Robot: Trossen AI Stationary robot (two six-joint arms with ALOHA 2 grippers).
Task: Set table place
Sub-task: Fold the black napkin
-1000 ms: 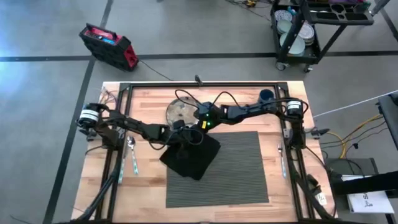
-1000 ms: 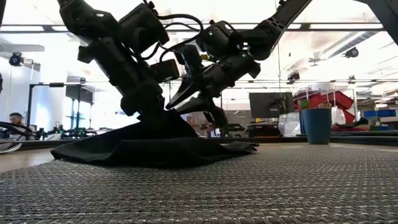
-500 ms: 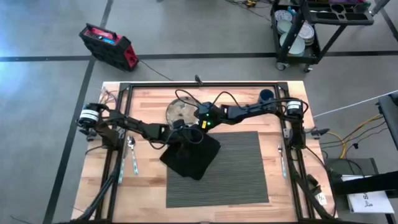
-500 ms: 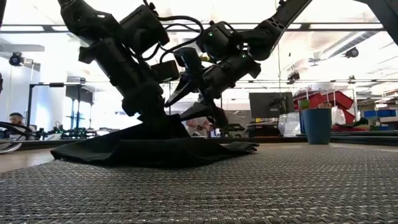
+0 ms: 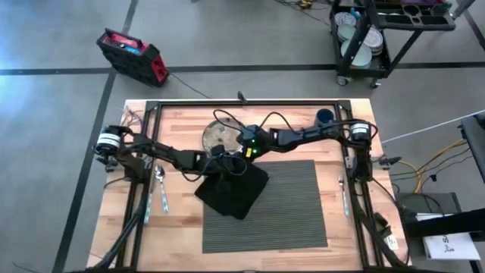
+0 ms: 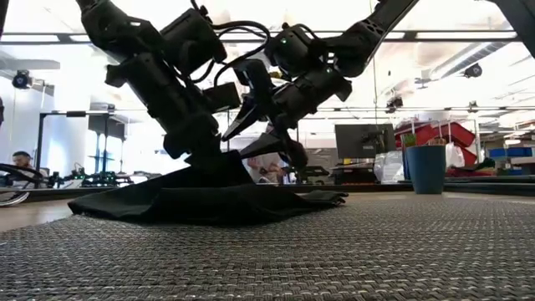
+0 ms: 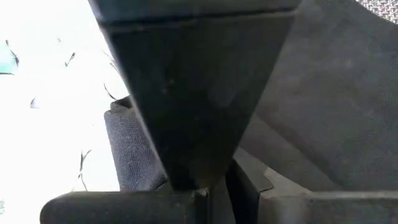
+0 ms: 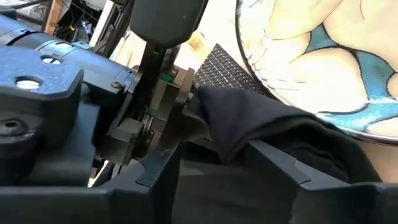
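No readable labels or writing anywhere. Left gripper (image 5: 214,168) pinches the black napkin (image 5: 231,191) at frame centre, over the placemat (image 5: 292,201) corner; right gripper (image 6: 272,144) hangs open just above, holding nothing.

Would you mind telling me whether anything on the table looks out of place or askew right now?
Yes: the black napkin lies crooked and bunched over the placemat's corner, partly spilling onto the table. The left gripper pinches its raised fold, and the right gripper hovers open beside it.
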